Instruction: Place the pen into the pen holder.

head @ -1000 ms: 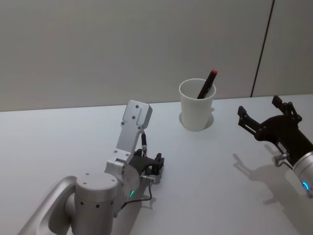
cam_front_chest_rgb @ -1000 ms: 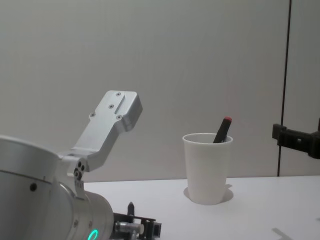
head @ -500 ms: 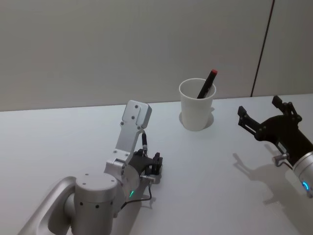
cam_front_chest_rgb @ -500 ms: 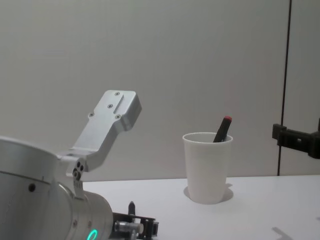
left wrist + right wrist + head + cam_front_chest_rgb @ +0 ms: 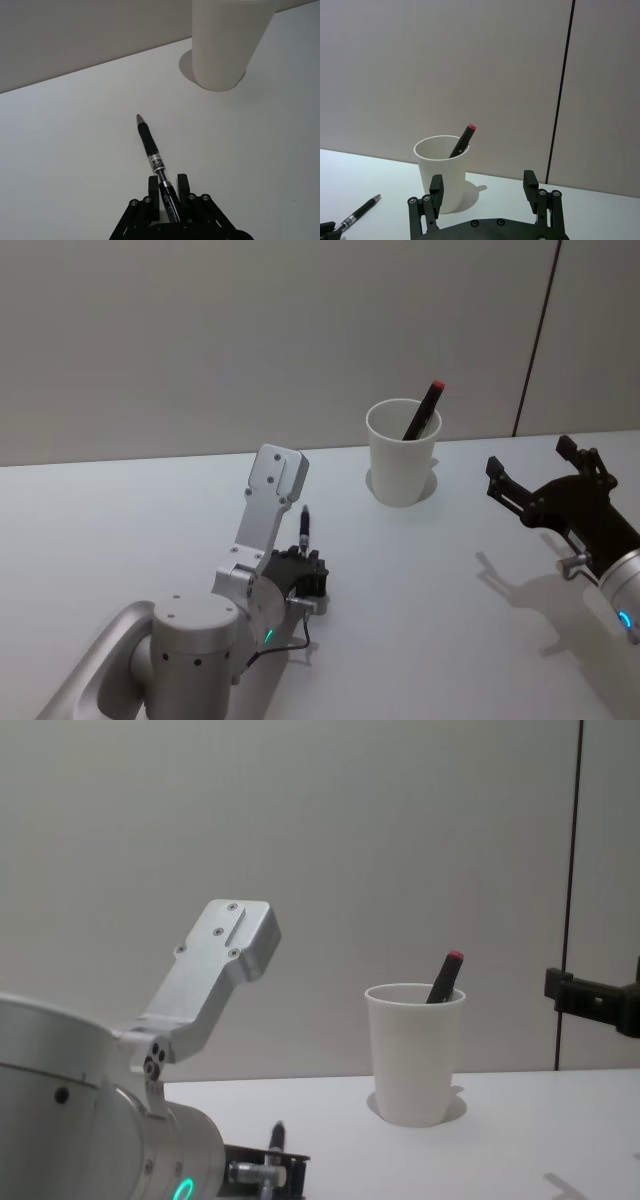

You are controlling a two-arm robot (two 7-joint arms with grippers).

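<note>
The left pincer (image 5: 167, 183) is about to grip the rear end of a black pen (image 5: 150, 147), its fingers closing on the barrel from both sides. It is sitting low over the white counter (image 5: 420, 570), near the robot and well short of the pen holder (image 5: 402, 465). The pen's long axis is running straight out ahead of the pincer, and its grey tip is pointing away from the robot toward the back wall, aiming somewhat left of the holder. Whether the tip is touching the counter cannot be told. The holder, a white paper cup, is standing upright near the wall, and a red-capped marker (image 5: 424, 412) is leaning inside it, cap up. The right pincer (image 5: 530, 457) is hovering open to the right of the holder, gripping nothing.
</note>
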